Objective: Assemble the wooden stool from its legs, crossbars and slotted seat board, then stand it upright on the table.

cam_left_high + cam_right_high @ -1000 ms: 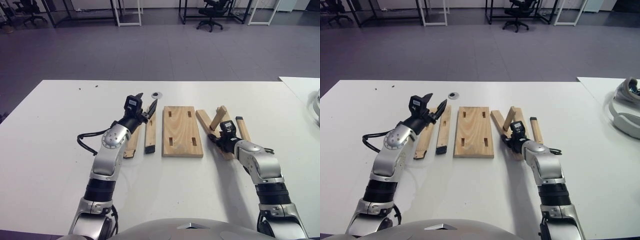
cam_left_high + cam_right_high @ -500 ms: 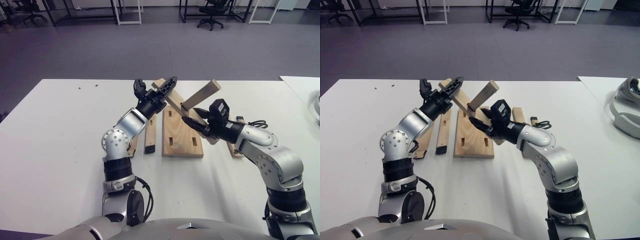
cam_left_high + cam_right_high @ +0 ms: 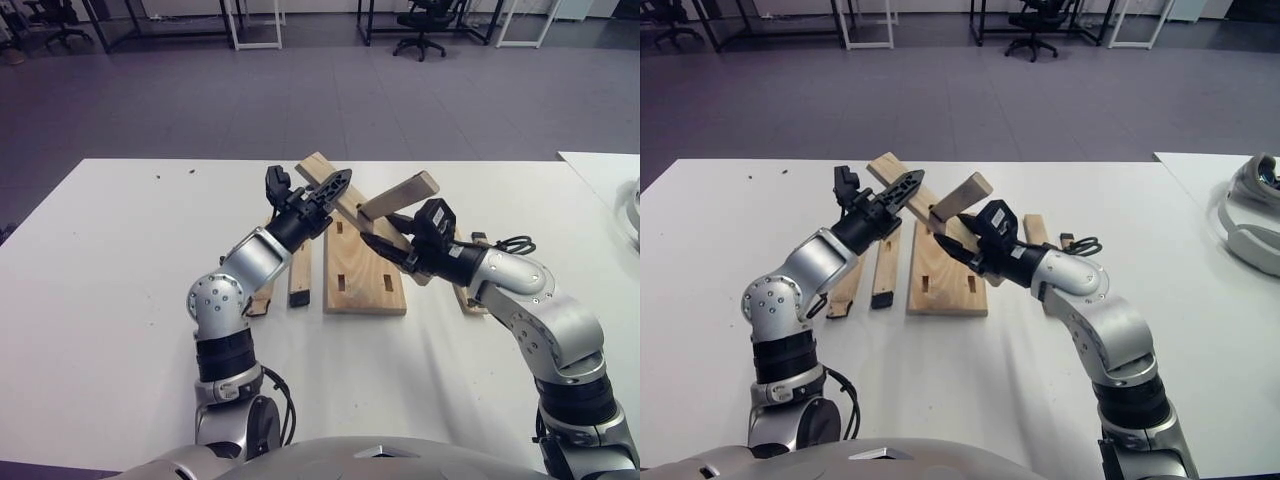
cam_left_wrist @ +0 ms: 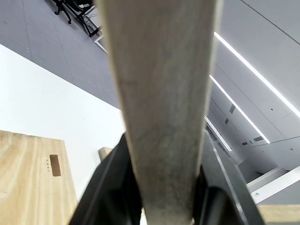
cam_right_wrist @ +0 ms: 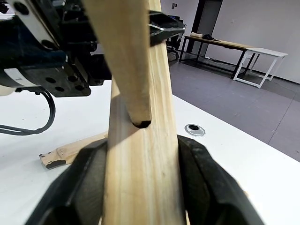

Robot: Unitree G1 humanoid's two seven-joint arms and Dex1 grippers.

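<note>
Joined legs (image 3: 400, 192) have risen — left gripper (image 3: 313, 184) and right gripper (image 3: 380, 233) clamp them.

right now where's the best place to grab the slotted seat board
Probably its near short edge, coming in low from the robot's side: the seat board lies flat, a leg lies close along its left edge, and the held pieces hang over its far end.

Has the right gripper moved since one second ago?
Yes. The right gripper rose and went left, from right of the seat board to above it, holding the leg assembly.
</note>
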